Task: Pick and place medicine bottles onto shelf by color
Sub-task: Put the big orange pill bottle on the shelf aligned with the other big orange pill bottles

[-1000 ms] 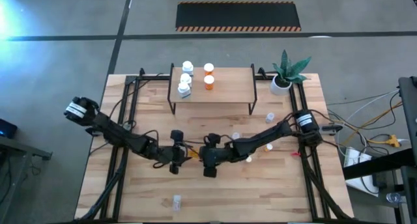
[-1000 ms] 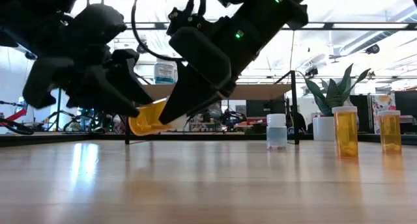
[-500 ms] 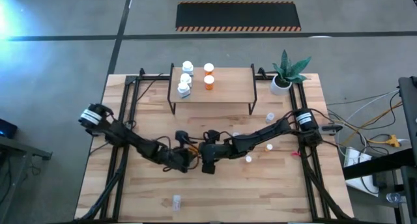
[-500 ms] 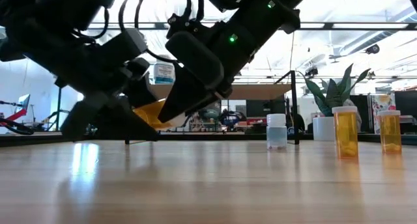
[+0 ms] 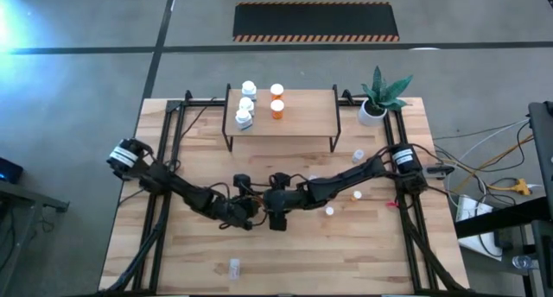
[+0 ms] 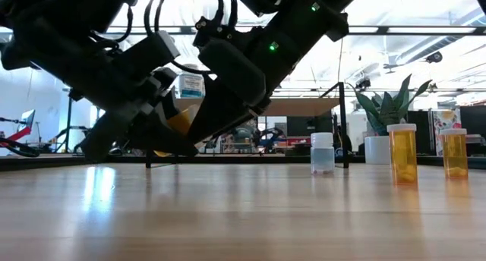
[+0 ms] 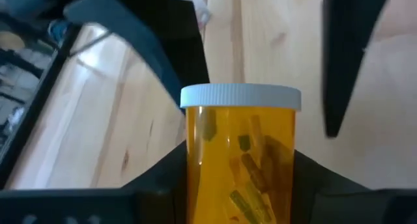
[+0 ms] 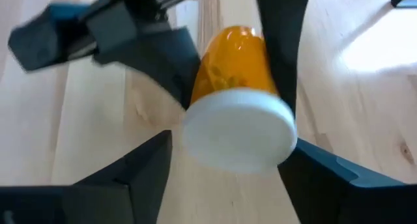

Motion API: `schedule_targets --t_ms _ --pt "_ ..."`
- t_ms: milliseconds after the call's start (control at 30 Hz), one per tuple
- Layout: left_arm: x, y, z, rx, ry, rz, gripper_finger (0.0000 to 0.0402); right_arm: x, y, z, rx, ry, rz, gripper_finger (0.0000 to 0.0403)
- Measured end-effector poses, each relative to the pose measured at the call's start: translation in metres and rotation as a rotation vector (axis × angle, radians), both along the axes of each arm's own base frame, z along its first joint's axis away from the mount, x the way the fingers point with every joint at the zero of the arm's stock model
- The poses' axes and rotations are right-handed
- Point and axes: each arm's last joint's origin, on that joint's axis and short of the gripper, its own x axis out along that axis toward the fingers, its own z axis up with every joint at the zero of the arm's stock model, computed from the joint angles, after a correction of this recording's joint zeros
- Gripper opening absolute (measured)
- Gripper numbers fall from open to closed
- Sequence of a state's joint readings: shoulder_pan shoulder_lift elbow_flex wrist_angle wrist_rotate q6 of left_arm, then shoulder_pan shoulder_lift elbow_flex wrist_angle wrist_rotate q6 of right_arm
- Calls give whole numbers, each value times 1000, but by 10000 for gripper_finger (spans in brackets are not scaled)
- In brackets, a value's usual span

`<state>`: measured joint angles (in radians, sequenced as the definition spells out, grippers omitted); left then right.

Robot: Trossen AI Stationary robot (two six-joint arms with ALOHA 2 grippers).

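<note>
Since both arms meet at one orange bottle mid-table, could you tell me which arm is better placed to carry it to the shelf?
Probably the left: its tool grips the orange bottle's body, while the right tool is only open around the cap end, and the shelf seems equally far from both.

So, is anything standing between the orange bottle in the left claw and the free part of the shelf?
Nothing visible blocks it. The orange bottle is held mid-table in the left claw; the shelf lies beyond bare tabletop.

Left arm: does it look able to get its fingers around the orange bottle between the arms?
Probably yes: the orange bottle already sits between the left gripper fingers, while the right gripper is open around the cap end. Nothing else stands between them.
</note>
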<state>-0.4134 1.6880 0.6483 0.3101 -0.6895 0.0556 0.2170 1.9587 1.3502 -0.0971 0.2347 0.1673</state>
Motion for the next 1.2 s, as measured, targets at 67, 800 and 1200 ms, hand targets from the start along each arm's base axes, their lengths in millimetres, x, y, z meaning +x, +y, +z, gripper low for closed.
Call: schedule_targets --t_ms 67,800,1200 --pt "-2 1 1 -22 3 22 132 0 -1 0 -12 5 16 275" --pt "-56 25 13 -375 -501 111 138 -63 -19 -20 -88 -426 -8 277" --pt "-54 22 24 -382 -595 0 139 -61 -17 -9 -123 -540 89 269"
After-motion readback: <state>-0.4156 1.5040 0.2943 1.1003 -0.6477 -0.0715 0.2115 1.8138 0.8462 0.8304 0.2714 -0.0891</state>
